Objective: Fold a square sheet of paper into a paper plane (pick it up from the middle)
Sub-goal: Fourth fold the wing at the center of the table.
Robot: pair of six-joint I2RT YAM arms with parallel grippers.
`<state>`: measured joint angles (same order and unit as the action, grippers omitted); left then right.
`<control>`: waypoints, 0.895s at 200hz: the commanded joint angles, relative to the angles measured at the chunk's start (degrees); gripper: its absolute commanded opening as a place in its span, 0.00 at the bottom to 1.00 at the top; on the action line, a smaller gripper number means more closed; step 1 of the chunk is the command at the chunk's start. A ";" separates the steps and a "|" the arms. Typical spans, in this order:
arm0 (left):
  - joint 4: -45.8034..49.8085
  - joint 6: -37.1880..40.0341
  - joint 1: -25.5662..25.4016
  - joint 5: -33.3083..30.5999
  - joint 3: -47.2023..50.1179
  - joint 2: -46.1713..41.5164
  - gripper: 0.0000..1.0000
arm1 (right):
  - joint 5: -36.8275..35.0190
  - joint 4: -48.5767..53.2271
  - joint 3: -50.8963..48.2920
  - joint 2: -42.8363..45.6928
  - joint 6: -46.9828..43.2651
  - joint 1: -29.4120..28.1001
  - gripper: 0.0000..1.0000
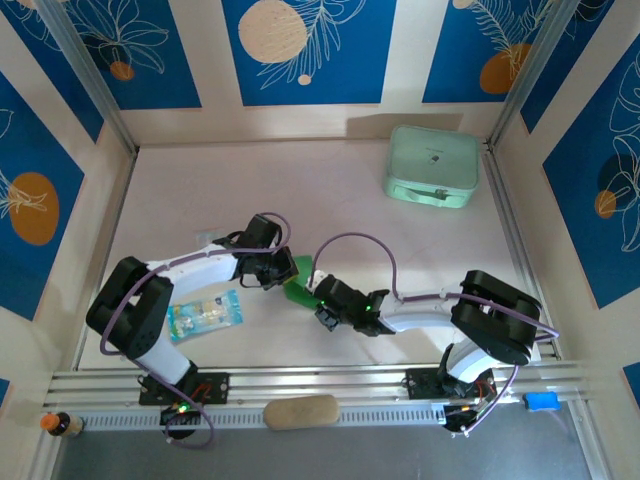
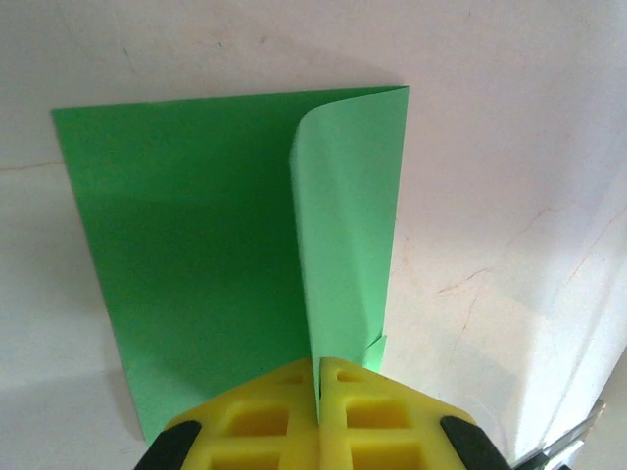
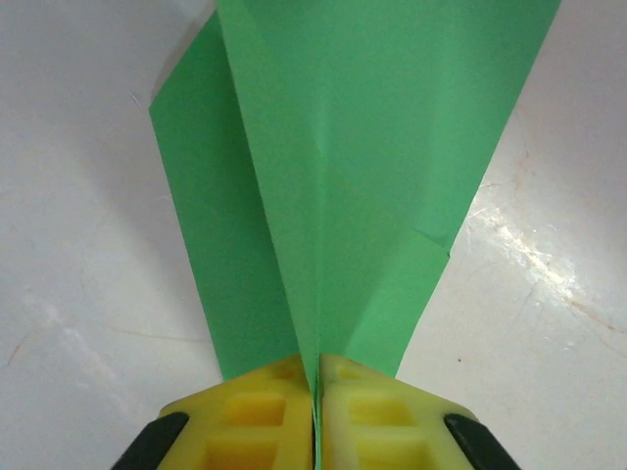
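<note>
Though the two wrists cover most of it in the top view, the thin bright green sheet of paper (image 1: 298, 288) shows as a sliver mid-table between the left gripper (image 1: 282, 272) and the right gripper (image 1: 322, 303). It lies on the pale glossy tabletop (image 1: 200, 190). How far it is folded cannot be read from above.

Left wrist view: the sheet (image 2: 196, 255) lies mostly flat with straight edges and a matte face. One side flap curls up and over in a soft roll with a lighter underside, not creased flat. Its near edge is hidden behind the left gripper (image 2: 319, 377), whose blocky yellow fingers (image 2: 265, 421) with square recesses are pressed together on that edge. The frame bottom cuts off the finger bases.

Right wrist view: the paper (image 3: 333, 166) has a sharp centre crease and angled layers narrowing toward the right gripper (image 3: 315, 372). Its far end runs off the top of the frame. The yellow pads (image 3: 260, 416) are clamped tight on the crease end. A small dog-ear shows at the right edge.

Well apart from the paper:
- pale mint-green rounded case (image 1: 432, 165), far right
- small clear packet with blue print (image 1: 205, 315) by the left arm, print too small to read
- beige oblong pad (image 1: 300, 411) on the front rail
</note>
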<state>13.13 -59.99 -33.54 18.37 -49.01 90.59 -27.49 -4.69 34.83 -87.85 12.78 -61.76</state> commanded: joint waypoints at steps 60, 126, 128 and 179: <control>4.00 0.84 0.54 -7.93 1.29 -8.49 0.41 | 20.30 -7.16 -3.34 0.58 10.06 7.52 0.05; 1.72 0.33 0.54 -6.13 2.34 -8.26 0.28 | 28.80 -16.12 -7.63 -2.92 20.04 11.89 0.05; 1.59 0.25 0.50 -6.02 2.34 -8.17 0.27 | 28.91 -16.55 -7.86 -3.04 20.39 11.96 0.05; -3.48 -0.15 0.23 -1.40 2.78 -5.08 0.06 | 30.02 -21.72 -10.14 -6.68 27.80 12.54 0.05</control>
<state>12.80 -60.18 -33.50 13.50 -47.03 83.33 0.75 -25.69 27.33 -91.72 35.18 -49.34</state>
